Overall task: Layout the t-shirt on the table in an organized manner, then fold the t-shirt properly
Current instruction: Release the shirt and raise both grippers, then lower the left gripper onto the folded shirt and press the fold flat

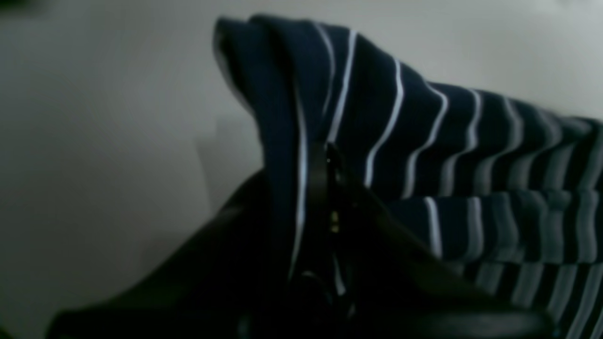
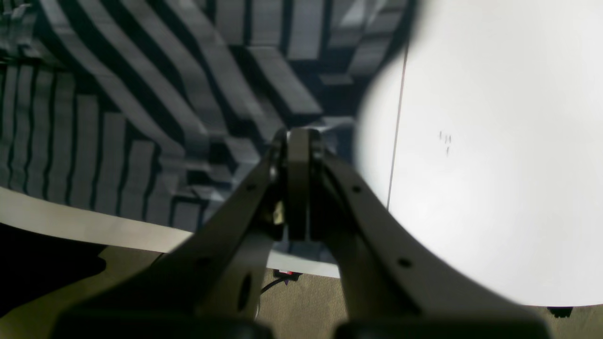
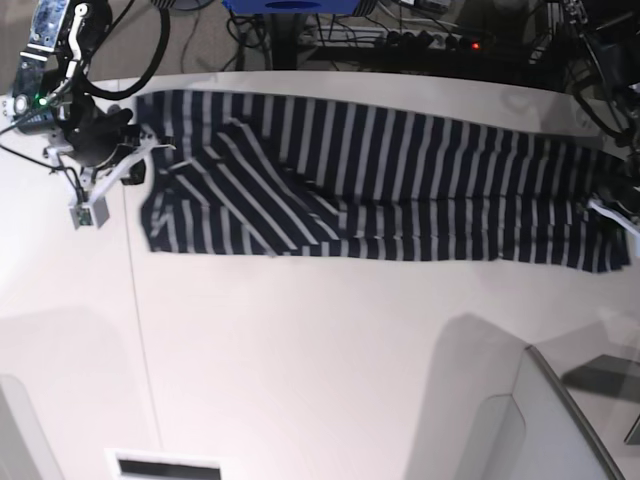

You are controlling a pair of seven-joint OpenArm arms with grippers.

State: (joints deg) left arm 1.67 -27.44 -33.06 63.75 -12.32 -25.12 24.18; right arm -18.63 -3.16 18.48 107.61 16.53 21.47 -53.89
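Your left gripper (image 1: 325, 155), with the right gripper (image 2: 297, 141) shut and empty, clamps one end of the t-shirt (image 3: 380, 190), stretching it flat over the table (image 3: 300, 360).

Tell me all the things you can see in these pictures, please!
t-shirt: one, dark navy with thin white stripes, stretched long across the far part of the table, some of it folded over itself.
table: one, white, under the shirt, with a thin seam line.
cables and power strip: several, dark, behind the table's far edge.
carpet: one, tan, on the floor below the table edge.
left gripper: one, black, shut on the t-shirt at its end on the base view's right.
right gripper: one, black, shut and empty by the t-shirt's other end.
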